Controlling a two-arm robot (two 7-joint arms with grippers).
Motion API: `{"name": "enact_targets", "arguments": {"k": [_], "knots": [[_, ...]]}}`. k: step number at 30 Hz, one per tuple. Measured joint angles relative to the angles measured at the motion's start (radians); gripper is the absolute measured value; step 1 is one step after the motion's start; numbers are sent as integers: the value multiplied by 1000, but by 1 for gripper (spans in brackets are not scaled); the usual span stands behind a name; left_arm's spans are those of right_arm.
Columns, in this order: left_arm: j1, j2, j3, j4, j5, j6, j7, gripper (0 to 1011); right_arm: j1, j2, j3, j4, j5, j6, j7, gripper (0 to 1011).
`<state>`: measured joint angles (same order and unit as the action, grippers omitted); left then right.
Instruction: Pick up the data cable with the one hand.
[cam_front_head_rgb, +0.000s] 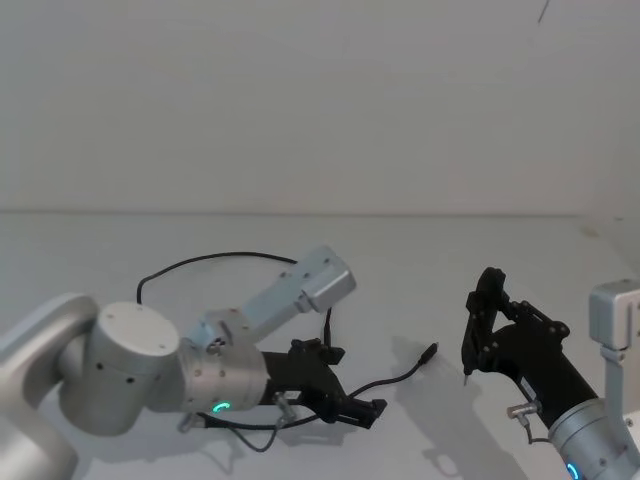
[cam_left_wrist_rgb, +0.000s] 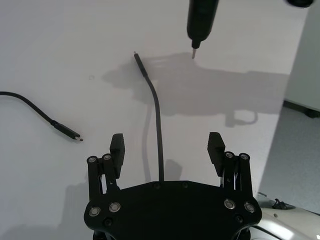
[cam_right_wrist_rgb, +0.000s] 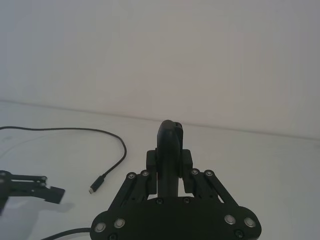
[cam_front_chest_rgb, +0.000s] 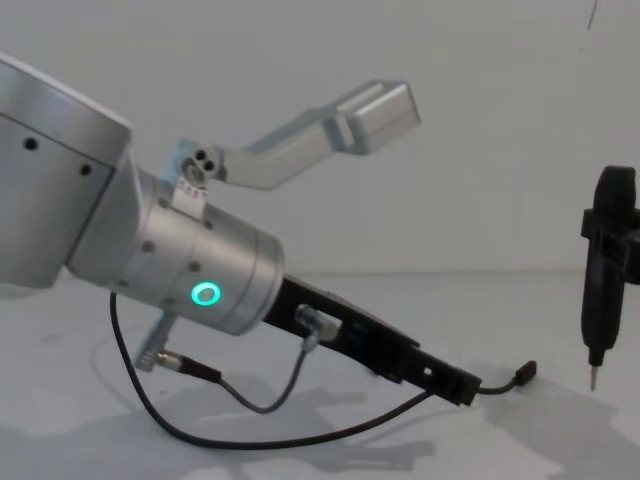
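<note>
Though unclear overhead, cable (cam_left_wrist_rgb: 158, 125) between fingers (cam_left_wrist_rgb: 117, 146) (apparently).

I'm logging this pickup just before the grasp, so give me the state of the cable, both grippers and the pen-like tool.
cable: not gripped, slack and curved.
left gripper: open, straddling the cable.
tool: upright, tip down.
right gripper: shut on the tool.
</note>
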<state>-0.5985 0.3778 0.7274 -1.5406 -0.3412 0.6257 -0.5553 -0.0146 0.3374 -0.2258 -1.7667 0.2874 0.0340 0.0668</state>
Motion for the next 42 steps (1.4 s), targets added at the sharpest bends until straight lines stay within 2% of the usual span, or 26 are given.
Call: {"name": "enact_targets", "arguments": {"k": [7, 13, 15, 20, 27, 28, 31, 36, 42], "knots": [[-28, -48, 29, 67, 24, 15, 20, 1001, 0, 0, 0, 0, 0, 0, 0, 279], [-41, -73, 41, 101, 37, 15, 27, 1001, 0, 0, 0, 0, 0, 0, 0, 279], [-45, -81, 44, 113, 41, 15, 29, 967, 0, 0, 0, 0, 0, 0, 0, 279], [-52, -95, 51, 131, 48, 15, 33, 871, 0, 0, 0, 0, 0, 0, 0, 279], [-57, -105, 56, 145, 53, 14, 35, 671, 0, 0, 0, 0, 0, 0, 0, 279], [-58, -107, 57, 148, 54, 14, 36, 612, 0, 0, 0, 0, 0, 0, 0, 279], [-60, -110, 58, 152, 55, 13, 36, 540, 0, 0, 0, 0, 0, 0, 0, 279], [-62, -113, 60, 156, 57, 13, 37, 347, 0, 0, 0, 0, 0, 0, 0, 279], [-63, -116, 61, 160, 58, 12, 38, 196, 0, 0, 0, 0, 0, 0, 0, 279]]}}
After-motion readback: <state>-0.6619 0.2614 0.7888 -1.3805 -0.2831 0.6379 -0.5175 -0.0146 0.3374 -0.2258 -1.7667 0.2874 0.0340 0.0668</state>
